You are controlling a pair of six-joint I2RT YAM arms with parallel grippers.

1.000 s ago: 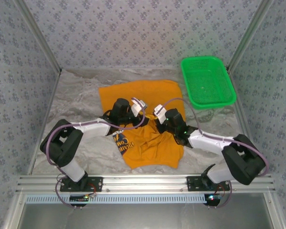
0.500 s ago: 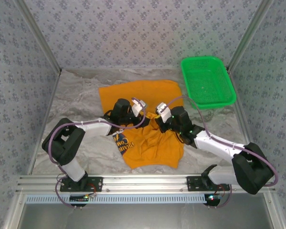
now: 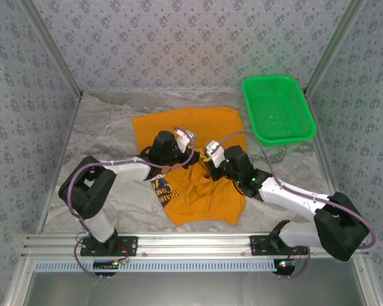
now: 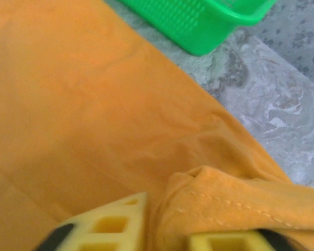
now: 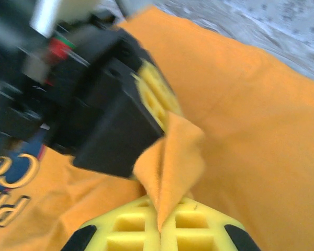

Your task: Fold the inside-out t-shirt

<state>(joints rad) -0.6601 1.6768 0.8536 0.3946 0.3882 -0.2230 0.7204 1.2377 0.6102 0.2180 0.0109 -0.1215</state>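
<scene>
Bench: you see a marbled grey bench (image 3: 102, 127) between floral-patterned walls (image 3: 179, 38).
Shirt: soft orange cotton t-shirt (image 3: 198, 124), rumpled at mid-bench.
Left claw (image 4: 167, 225): narrow, pinching a shirt fold.
Right claw (image 5: 159, 225): clamped on the fold.

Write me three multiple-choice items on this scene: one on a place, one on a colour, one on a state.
1. Where does the basket stand?
A. at the far right of the table
B. at the near left corner
C. at the far left corner

2. What colour is the t-shirt?
A. blue
B. orange
C. white

3. How is the right gripper?
A. open over the basket
B. shut on a fold of the t-shirt
C. shut on nothing

Answers:
1 A: the top view shows it at the far right.
2 B: the cloth is orange in all three views.
3 B: the right wrist view shows a fold pinched between its jaws.
</scene>
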